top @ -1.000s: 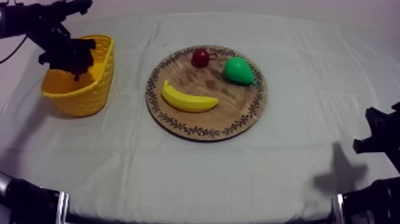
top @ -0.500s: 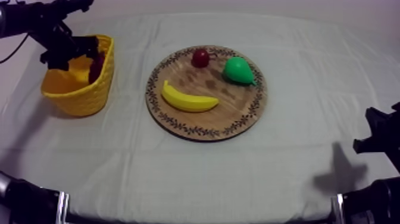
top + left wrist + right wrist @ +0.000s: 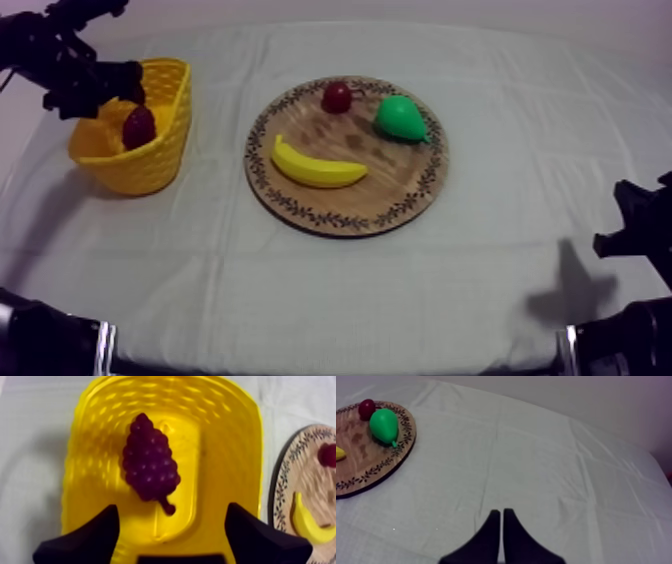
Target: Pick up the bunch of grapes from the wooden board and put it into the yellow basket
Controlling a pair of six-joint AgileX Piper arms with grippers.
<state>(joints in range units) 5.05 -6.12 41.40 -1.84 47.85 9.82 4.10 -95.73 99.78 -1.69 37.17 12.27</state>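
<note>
The bunch of grapes lies inside the yellow basket, apparently untouched by my left gripper (spread wide above it); placing looks done, so a clean retreat upward comes next.

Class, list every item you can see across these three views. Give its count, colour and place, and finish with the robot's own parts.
cloth: one, grey-white, covering the table
wooden board: one, brown with a patterned rim, mid-table
yellow basket: one, yellow, left of the board
bunch of grapes: one, dark purple, lying inside the basket
banana: one, yellow, on the board's near part
small red fruit: one, red, near the board's far edge
pear: one, green, on the board beside the red fruit
left end effector: one, black, open above the basket
right end effector: one, black, shut on nothing, over bare cloth
</note>
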